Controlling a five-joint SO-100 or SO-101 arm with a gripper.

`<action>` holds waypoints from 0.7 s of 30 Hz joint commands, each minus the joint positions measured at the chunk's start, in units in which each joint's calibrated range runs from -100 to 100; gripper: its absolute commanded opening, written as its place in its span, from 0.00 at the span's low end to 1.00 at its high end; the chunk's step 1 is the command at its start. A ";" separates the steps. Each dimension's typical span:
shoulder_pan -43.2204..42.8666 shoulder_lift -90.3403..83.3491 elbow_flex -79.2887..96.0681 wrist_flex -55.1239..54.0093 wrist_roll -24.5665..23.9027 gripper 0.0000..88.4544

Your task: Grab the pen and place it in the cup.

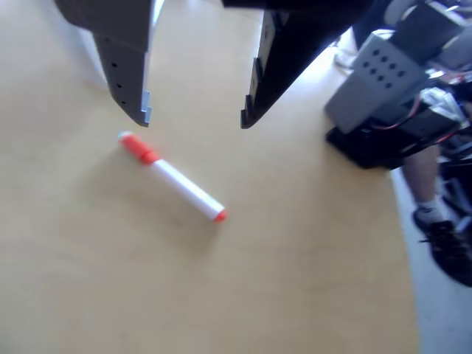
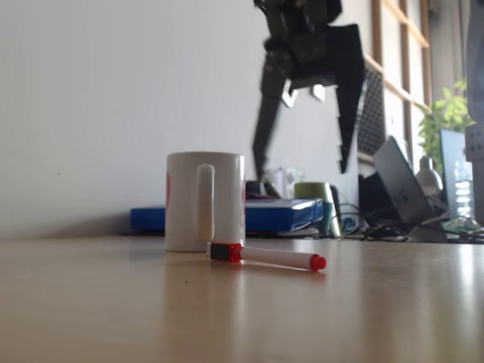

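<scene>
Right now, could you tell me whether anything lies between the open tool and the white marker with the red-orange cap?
Nothing: in the other view, bare wooden table separates the tool from the white marker; the fixed view shows clear air.

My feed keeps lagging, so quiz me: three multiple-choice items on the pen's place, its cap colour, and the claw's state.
1. Where is the pen?
A. lying on the table in front of the cup
B. standing inside the cup
C. held in the claw

2. What colour is the pen's cap?
A. blue
B. red-orange
C. black

3. How does the claw stand?
A. shut on the pen
B. shut and empty
C. open above the table

Answers:
1 A, the fixed view shows the pen flat on the table before the cup.
2 B, the other view shows a red-orange cap on a white barrel.
3 C, a wide gap shows between the fingers in both views, with the pen lying below them.
</scene>
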 commanded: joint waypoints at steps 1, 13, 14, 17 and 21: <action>-0.77 4.12 -10.02 -1.36 1.12 0.35; -0.43 21.21 -17.26 0.10 4.64 0.35; -0.35 21.21 -16.99 0.45 4.95 0.35; -0.35 21.46 -16.17 2.51 5.53 0.35; -0.43 21.71 -14.82 3.89 5.58 0.35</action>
